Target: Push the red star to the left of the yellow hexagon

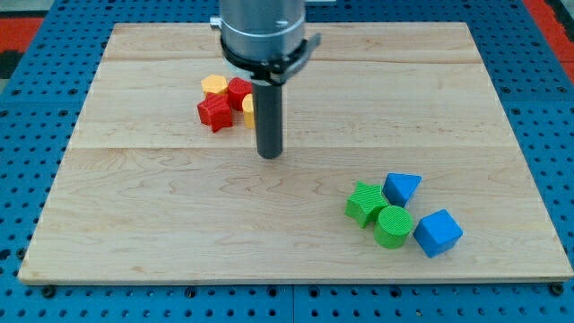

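One red star [214,113] sits just left of my tip [270,154] | yellow hexagon [213,86] touching it above | push unfinished | no hand fitted

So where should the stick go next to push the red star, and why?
Probably my tip should come up against the red star's right side, then push it toward the view's left. Right now my tip sits to the lower right of the star. The yellow hexagon touches the star from above, with another red block and a yellow piece crowded beside it.
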You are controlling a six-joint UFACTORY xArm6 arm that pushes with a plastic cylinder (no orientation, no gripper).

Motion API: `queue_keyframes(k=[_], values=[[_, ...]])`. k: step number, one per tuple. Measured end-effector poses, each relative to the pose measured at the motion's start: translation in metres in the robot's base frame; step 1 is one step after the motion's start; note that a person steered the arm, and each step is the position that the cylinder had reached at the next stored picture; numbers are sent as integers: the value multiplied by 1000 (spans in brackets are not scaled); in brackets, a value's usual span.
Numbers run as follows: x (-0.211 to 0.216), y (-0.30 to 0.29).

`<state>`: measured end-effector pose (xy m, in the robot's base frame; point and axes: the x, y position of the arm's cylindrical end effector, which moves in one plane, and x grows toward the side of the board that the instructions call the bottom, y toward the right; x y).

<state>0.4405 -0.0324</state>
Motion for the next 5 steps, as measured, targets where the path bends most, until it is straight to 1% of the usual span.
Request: queue_keyframes(k=[1,3,4,5], values=[[-46,-7],[-127,40],[-118,89],[-103,125]])
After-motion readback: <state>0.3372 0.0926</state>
